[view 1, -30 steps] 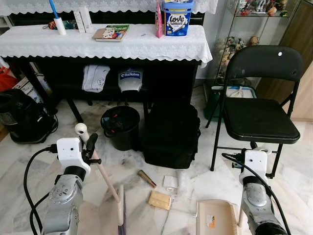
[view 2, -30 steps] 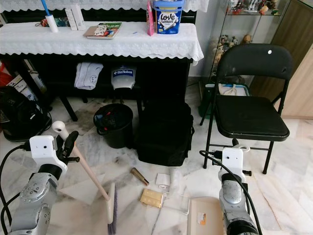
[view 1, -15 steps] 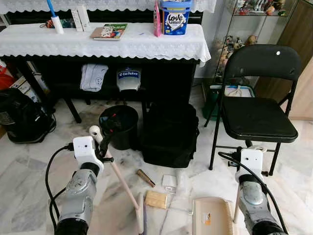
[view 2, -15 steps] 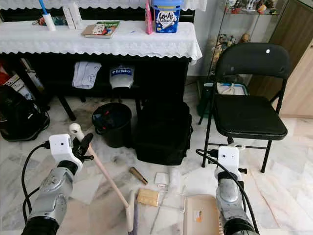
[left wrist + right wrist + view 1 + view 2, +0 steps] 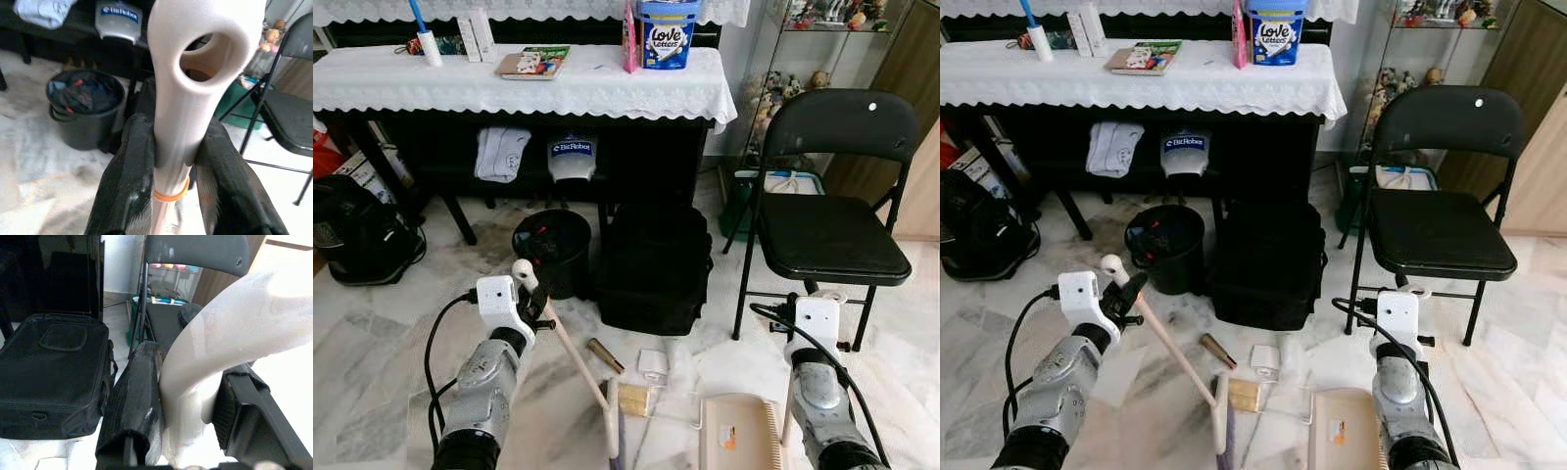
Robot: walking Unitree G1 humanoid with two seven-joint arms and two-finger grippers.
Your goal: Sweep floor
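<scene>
Step in hand, judged: scraps swept toward dustpan (image 5: 736,436).
Left pincer (image 5: 172,161) clamped on broom (image 5: 576,357) handle near hanging-hole end.
Right pincer (image 5: 188,396) clamped on dustpan handle.
Broom head kept on floor (image 5: 382,323), short strokes advised, card scrap (image 5: 633,399) and brown tube (image 5: 606,356) yet to be pushed to pan lip.
Broom long axis slanted: handle end up toward bin (image 5: 553,252), head down beside card scrap, near dustpan.

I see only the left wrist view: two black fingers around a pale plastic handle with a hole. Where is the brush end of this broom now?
Observer: The broom head rests on the marble floor, beside a flat tan block.
Operator: And the dustpan?
Observer: The beige dustpan lies on the floor to the right of that block. The right gripper is shut on its pale handle.
Operator: Any other litter?
Observer: A small brown cylinder lies further ahead, toward the black bag.
</scene>
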